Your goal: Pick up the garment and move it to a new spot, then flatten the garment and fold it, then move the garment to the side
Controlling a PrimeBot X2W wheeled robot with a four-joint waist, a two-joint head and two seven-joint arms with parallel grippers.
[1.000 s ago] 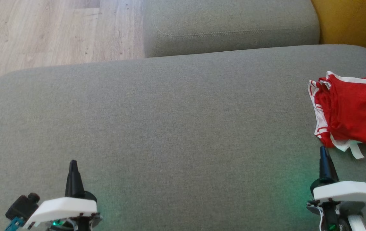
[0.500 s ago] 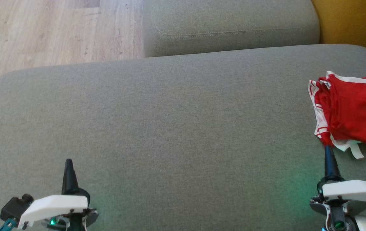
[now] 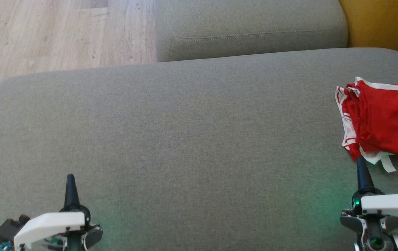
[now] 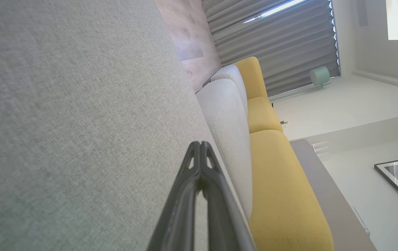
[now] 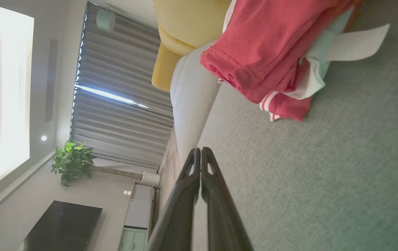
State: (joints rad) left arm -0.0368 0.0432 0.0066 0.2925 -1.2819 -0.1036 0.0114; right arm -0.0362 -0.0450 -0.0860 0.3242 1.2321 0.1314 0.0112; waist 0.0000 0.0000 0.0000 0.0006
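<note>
The garment [image 3: 383,120] is red with white stripes and trim, folded into a bundle at the right edge of the grey sofa seat [image 3: 192,139]; it also hangs at the top of the right wrist view [image 5: 272,52]. My right gripper [image 3: 360,161] is shut and empty, its tip just short of the garment's near white hem. At the lower left, far from the garment, my left gripper [image 3: 70,177] is shut with nothing in it. Both wrist views show the fingers pressed together [image 4: 200,144] [image 5: 200,150].
A second grey cushion [image 3: 251,28] lies beyond the seat. Wooden floor [image 3: 55,35] is at the upper left. A yellow cushion [image 3: 383,24] borders the upper right corner. The seat's rounded left edge drops to the floor.
Both grippers have shifted slightly sideways in the head view, the left one drifting left and the right one drifting right. The garment has not moved.
</note>
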